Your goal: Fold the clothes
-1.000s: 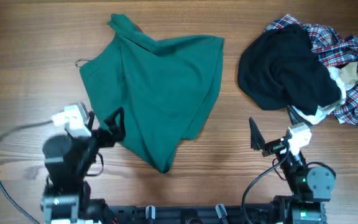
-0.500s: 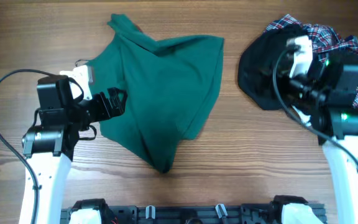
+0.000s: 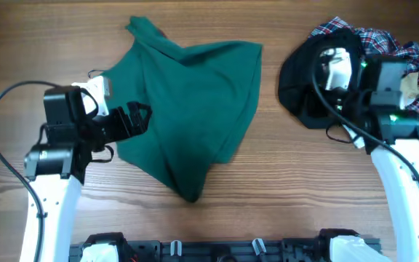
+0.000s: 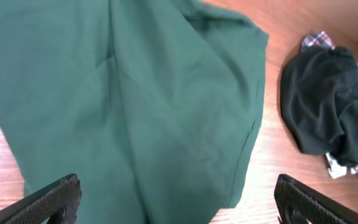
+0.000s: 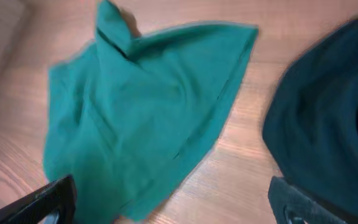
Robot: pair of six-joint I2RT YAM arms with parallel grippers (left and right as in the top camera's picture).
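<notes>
The clothes, one dark green garment (image 3: 188,102), lie spread and rumpled on the wooden table, with one corner bunched at the far left. My left gripper (image 3: 135,122) hovers open over its left edge, with nothing between the fingers. In the left wrist view the green cloth (image 4: 135,106) fills the space ahead of the open left gripper (image 4: 178,186). My right arm (image 3: 384,87) hangs above the black garment. In the right wrist view the right gripper (image 5: 169,193) is open and empty, with the green garment (image 5: 142,106) ahead to its left.
A black garment (image 3: 300,80) lies heaped at the right, on top of a red-blue-white plaid shirt (image 3: 412,48). It shows also in the left wrist view (image 4: 319,99) and the right wrist view (image 5: 328,118). Bare wood table (image 3: 282,182) separates the two piles.
Both arms have reached forward from the table's front edge. The left gripper came over the green garment's left edge; the right arm swung over the black garment and drifted a little left.
</notes>
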